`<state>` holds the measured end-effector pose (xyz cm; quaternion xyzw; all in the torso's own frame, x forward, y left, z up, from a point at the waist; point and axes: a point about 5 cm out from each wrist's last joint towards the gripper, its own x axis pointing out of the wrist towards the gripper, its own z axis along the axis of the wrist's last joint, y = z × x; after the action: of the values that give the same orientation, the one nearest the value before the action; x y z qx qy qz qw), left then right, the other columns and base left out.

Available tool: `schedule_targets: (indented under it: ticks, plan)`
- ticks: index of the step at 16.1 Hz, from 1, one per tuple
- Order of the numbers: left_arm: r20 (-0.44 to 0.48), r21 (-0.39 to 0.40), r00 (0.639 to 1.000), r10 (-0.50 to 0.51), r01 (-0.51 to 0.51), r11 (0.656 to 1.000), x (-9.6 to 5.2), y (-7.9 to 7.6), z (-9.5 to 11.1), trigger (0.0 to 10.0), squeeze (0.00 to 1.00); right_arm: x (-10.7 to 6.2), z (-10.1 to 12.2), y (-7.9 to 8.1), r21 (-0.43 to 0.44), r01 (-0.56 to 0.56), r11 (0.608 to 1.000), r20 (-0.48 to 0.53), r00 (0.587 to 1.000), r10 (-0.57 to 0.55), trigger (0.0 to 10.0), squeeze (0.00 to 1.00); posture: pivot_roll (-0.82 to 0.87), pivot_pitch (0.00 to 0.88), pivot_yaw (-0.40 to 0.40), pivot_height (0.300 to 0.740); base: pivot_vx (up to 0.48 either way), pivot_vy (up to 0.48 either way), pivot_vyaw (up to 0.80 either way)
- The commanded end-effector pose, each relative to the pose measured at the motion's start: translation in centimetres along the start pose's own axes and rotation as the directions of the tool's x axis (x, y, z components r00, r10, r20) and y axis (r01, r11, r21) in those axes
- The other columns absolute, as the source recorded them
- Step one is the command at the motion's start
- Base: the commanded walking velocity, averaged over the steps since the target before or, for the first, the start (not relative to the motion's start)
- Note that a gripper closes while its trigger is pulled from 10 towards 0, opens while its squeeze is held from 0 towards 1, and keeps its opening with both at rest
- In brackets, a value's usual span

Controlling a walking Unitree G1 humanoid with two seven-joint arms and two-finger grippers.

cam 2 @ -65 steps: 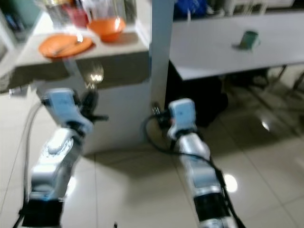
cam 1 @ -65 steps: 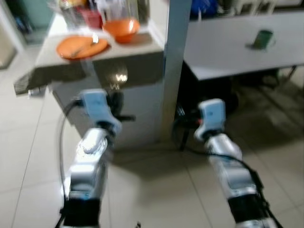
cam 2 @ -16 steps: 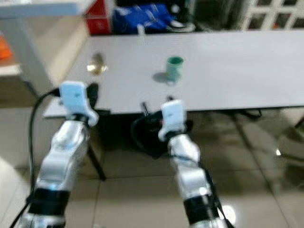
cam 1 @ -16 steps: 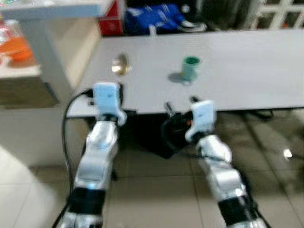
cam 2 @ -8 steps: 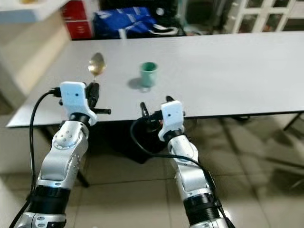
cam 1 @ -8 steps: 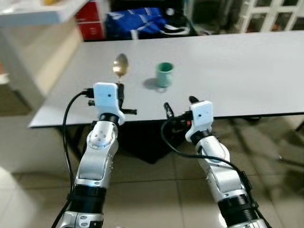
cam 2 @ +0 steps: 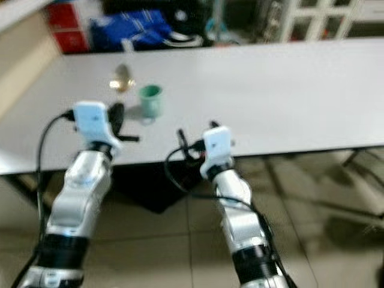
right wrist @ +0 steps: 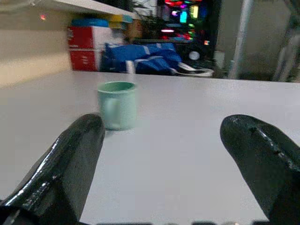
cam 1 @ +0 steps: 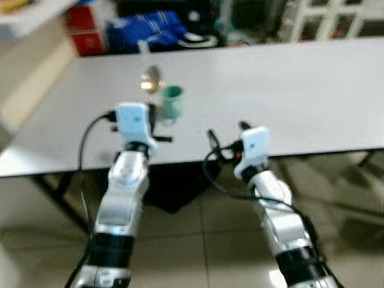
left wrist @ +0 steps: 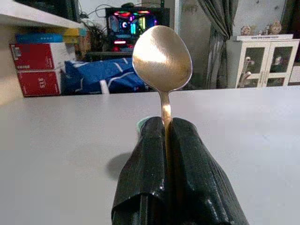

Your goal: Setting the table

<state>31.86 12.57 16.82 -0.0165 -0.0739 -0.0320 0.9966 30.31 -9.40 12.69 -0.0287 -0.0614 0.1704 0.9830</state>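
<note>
- Left tool (left wrist: 165, 140) clamps the handle of a gold metal spoon (left wrist: 162, 58), bowl up, just beside a small green ceramic mug (cam 1: 172, 101) on the long grey table (cam 1: 312, 90).
- Right tool (right wrist: 173, 154), fingers spread, hovers at the table edge near the mug.

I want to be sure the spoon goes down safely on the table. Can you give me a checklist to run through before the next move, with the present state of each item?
1. Spoon secure in the left gripper: ok, fingers shut on the handle, bowl upright.
2. Green mug standing upright on the table: ok.
3. Spoon clear of the mug: cannot tell; the mug sits right behind the left gripper, partly hidden.
4. Right gripper free: ok, fingers open, holding nothing, at the table's near edge.
5. Bare tabletop for placing: ok, open surface to the right of the mug.
6. Head views sharp enough to aim: not ok, both are blurred.
</note>
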Motion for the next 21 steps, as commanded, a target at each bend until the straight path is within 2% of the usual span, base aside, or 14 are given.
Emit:
schedule_targets:
  ticks: [1,7,15,21]
  plan:
    - [0.022,-0.012,0.999,-0.031,0.031,0.999,0.18,-0.77,0.48,0.0,0.00,0.00,0.12,-0.61,-0.013,0.015,1.000,-0.001,1.000,-0.015,10.0,0.00,-0.16,0.000,0.086,0.740,0.000,0.000,0.00]
    - [0.021,-0.019,0.999,-0.040,0.040,0.999,0.24,-0.80,0.43,0.0,0.00,0.02,0.13,-0.52,-0.011,0.015,1.000,0.000,1.000,-0.015,10.0,0.00,-0.15,0.000,0.088,0.740,0.000,0.000,0.00]
    - [0.012,-0.003,0.999,-0.050,0.050,0.999,0.59,-0.61,0.45,0.0,0.00,-0.10,0.12,-0.38,-0.008,0.013,1.000,-0.002,1.000,-0.013,10.0,0.00,-0.16,0.000,0.093,0.740,0.000,0.480,0.00]
    - [0.022,0.006,0.999,-0.043,0.043,0.999,0.76,-0.54,0.68,0.0,0.00,-0.15,0.07,-0.38,-0.008,0.014,1.000,-0.005,1.000,-0.014,10.0,0.00,-0.16,0.000,0.093,0.740,0.000,0.000,0.00]
